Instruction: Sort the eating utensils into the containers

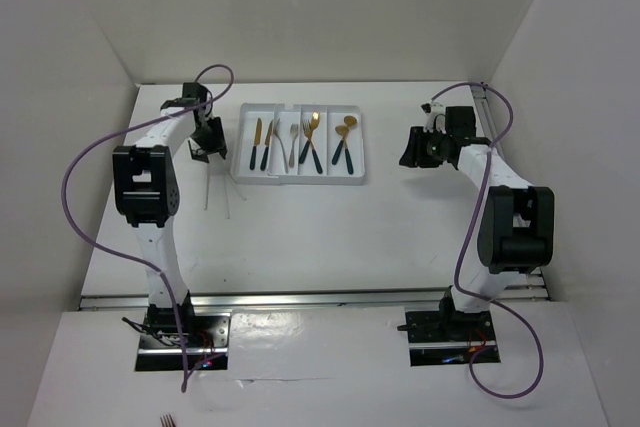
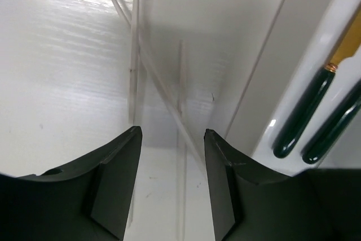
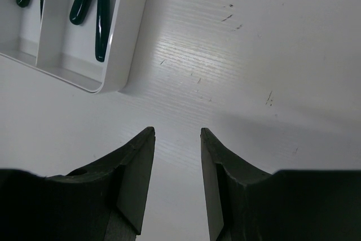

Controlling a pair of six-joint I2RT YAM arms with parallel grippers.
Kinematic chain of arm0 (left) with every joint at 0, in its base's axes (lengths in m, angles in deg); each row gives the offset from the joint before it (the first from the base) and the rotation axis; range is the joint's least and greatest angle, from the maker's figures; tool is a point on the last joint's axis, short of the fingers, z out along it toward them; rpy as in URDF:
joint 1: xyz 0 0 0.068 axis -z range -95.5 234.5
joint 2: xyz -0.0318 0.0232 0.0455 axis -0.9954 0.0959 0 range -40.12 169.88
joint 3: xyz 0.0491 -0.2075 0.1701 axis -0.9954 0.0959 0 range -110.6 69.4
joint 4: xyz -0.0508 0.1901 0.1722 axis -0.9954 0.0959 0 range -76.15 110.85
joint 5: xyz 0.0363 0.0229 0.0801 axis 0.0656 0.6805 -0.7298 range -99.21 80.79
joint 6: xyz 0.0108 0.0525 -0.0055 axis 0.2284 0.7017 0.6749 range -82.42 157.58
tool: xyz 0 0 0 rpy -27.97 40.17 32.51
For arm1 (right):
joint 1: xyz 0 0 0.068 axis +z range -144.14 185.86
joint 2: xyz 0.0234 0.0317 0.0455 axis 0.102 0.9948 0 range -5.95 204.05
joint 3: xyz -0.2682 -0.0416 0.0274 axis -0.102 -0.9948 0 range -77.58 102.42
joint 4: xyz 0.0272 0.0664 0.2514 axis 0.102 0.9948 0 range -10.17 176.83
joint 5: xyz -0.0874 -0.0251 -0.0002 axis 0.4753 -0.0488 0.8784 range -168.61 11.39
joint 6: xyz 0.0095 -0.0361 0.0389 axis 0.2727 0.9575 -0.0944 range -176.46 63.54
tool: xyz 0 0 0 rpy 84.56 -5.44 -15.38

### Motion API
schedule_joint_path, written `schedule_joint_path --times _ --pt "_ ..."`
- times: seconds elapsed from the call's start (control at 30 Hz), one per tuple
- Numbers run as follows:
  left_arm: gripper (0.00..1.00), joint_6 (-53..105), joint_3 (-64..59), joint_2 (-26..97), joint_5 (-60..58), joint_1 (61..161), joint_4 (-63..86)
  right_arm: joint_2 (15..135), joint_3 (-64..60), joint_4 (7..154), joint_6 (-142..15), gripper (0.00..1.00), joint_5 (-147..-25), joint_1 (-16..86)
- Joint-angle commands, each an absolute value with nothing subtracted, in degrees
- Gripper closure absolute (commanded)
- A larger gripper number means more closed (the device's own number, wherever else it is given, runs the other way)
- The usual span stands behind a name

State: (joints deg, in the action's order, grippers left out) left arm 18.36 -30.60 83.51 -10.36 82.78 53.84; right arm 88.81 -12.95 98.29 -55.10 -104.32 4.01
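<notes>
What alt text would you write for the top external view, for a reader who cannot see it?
A white tray on a white table holds dark-handled utensils in long compartments. The left gripper hangs open by its left edge, near thin white sticks; the right gripper hangs open, apart, to its right.

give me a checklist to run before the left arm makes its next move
1. left gripper empty, fingers apart: ok
2. right gripper empty, over bare table, apart from the tray: ok
3. everything sorted: not ok, thin white sticks lie on the table left of the tray
4. sticks separated for a single pick: not ok, they cross
5. utensils in the tray lie inside compartments: ok
6. free compartment for the sticks: cannot tell
</notes>
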Motion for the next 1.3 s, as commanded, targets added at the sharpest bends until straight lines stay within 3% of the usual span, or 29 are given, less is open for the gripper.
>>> schedule_joint_path --times 0.0,0.6,0.9,1.0,1.03,1.07,1.17,1.27 --pt "0.39 20.09 -29.65 78.00 -13.08 83.44 52.62 88.80 -10.16 97.32 -55.15 0.54 -104.89 4.36" --pt "0.30 18.95 -34.56 86.26 -16.24 83.44 55.25 88.27 -10.69 97.32 -55.15 0.54 -104.89 4.36" --pt "0.34 18.42 -35.19 89.43 -13.53 83.44 55.25 88.80 -10.16 97.85 -54.62 0.54 -104.36 4.36" --pt "0.51 18.42 -33.18 88.91 -11.94 83.44 53.41 88.80 -10.16 97.85 -54.62 0.54 -104.36 4.36" --pt "0.59 18.42 -32.56 88.90 -10.89 83.44 52.88 88.80 -10.16 97.85 -54.62 0.54 -104.36 4.36" --pt "0.76 17.90 -32.55 88.90 -10.36 83.44 52.87 88.80 -10.16 97.85 -54.62 0.54 -104.36 4.36" --pt "0.98 17.89 -31.32 89.42 -9.21 83.44 52.87 88.80 -10.16 97.85 -54.62 0.54 -104.36 4.36" --pt "1.00 17.89 -30.18 89.43 -9.21 83.44 52.87 88.80 -10.16 97.85 -54.62 0.54 -104.36 4.36"
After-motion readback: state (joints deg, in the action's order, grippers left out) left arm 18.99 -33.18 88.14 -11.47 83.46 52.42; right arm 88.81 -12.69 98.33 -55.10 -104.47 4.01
